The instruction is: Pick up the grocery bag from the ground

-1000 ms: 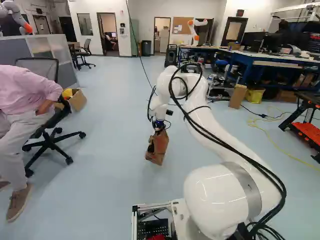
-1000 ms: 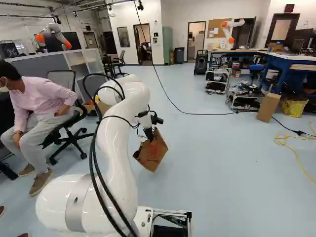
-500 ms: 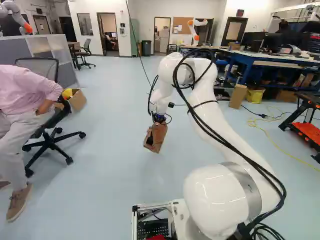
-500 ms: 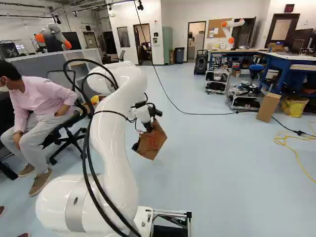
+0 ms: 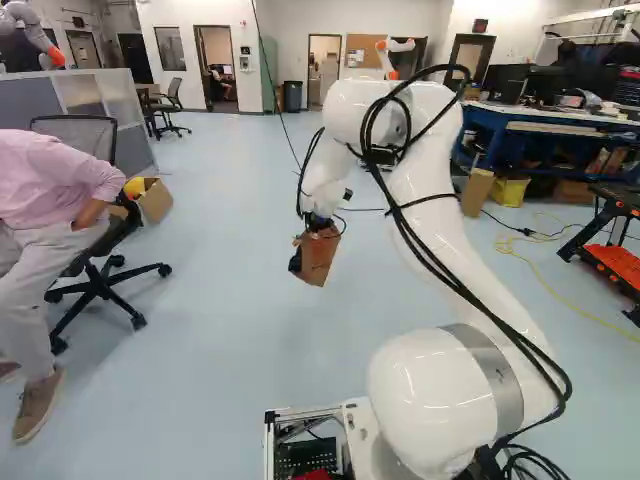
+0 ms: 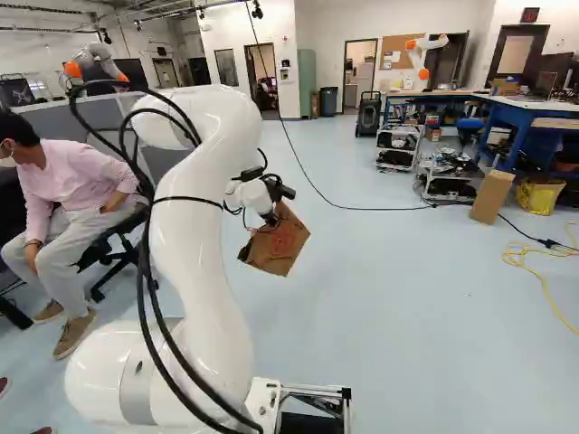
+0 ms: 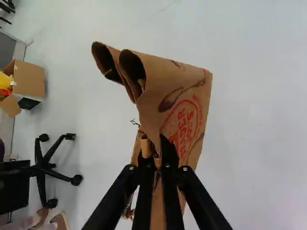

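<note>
the grocery bag (image 7: 184,103) is in the air to the right of the office chair (image 5: 100,135), well apart from it, and seems to be off the floor (image 5: 220,330) altogether. the gripper (image 7: 154,149) is clenched on its brown paper, the fingers pinching a crumpled part while rolled folds stick out ahead of them. the white arm (image 6: 194,226) reaches out on that same side of the chair, so the pick-up looks all but done. what worries me is the pinch: it takes in only a little paper, and if there's weight inside, a quick lift or sudden stop could tear it or let it creep out of the fingers. the bag also hangs tilted, so anything loose might slide toward an open end; i can't tell what it holds. swinging over toward the chair would risk a knock, so a slow, steady raise on this side seems safest.
</note>
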Available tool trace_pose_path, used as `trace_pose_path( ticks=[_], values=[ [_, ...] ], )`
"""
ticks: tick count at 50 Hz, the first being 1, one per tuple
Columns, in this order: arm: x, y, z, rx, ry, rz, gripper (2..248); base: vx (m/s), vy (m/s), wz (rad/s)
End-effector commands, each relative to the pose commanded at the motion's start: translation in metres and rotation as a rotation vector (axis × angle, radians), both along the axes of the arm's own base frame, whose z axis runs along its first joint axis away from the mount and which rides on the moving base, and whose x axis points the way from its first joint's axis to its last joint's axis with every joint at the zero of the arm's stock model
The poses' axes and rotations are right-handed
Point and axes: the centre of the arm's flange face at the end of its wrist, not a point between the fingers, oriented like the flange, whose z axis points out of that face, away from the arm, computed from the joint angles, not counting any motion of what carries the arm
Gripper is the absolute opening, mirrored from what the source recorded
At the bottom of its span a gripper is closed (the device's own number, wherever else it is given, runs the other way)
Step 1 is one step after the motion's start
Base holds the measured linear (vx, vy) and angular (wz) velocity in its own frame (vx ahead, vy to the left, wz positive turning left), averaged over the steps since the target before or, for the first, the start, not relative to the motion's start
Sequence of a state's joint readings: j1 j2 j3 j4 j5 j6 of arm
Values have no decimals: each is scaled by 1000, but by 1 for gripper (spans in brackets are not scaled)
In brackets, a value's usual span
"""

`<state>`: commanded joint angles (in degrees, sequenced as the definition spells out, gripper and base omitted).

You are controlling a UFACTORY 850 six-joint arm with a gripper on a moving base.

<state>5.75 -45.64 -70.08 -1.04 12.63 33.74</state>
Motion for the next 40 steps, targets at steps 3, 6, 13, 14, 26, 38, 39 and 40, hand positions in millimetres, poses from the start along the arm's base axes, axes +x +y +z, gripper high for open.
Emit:
trace_pose_path(
  ticks=[3,6,13,14,26,38,39,40],
  values=[
    [-5,0,8,1,-6,1,24,0,0,0],
    [-10,0,16,1,-12,1,24,0,0,0],
    [-21,-1,35,2,-23,2,24,0,0,0],
    [-23,-1,38,3,-25,3,24,0,0,0],
    [-43,-1,69,5,-49,5,24,0,0,0],
    [-65,-2,99,8,-78,7,24,0,0,0],
    [-66,-2,102,8,-80,8,24,0,0,0],
    [-68,-2,104,9,-83,8,24,0,0,0]
  ],
)
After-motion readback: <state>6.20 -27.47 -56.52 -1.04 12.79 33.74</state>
